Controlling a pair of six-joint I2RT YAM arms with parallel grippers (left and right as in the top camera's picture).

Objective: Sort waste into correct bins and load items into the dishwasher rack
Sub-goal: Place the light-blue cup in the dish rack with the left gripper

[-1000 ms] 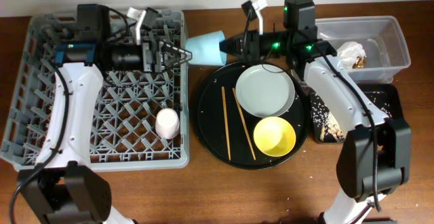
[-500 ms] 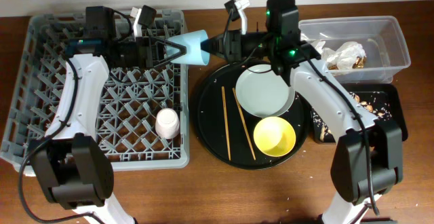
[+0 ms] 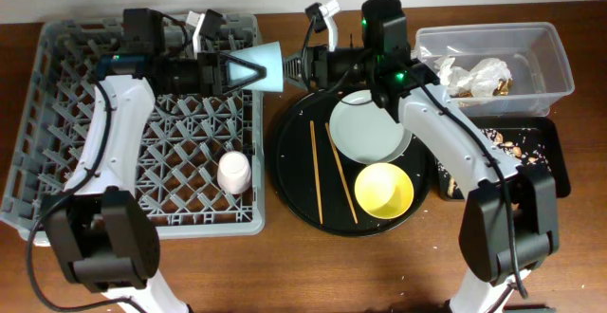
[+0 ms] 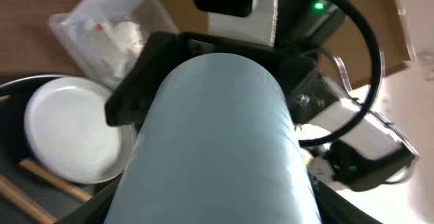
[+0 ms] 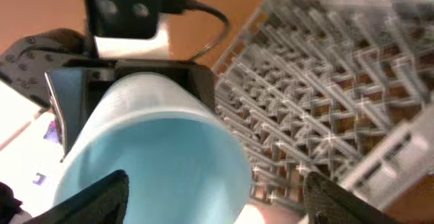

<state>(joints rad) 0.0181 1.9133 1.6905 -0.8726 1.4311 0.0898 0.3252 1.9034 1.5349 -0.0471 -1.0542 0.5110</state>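
The small blue cup (image 3: 273, 66) hangs on its side in the air over the gap between the dishwasher rack (image 3: 57, 161) and the round black tray (image 3: 289, 161). My left gripper (image 3: 254, 70) is shut on its narrow end; in the left wrist view the cup (image 4: 217, 129) fills the space between the fingers. My right gripper (image 3: 296, 66) sits at the cup's mouth with its jaws spread wide, open; the right wrist view looks into the cup (image 5: 149, 156). A pink cup (image 3: 234, 173) stands upside down in the rack.
On the round black tray lie a pale plate (image 3: 370, 128), a yellow bowl (image 3: 383, 190) and two chopsticks (image 3: 314, 171). The clear tub (image 3: 550, 57) at the back right holds a white napkin (image 3: 488, 71). A shallow black tray (image 3: 555, 156) with food scraps sits in front of it.
The right gripper carried the blue cup leftward to the left gripper, then opened and let go. The left jaws narrowed onto the cup's narrow end.
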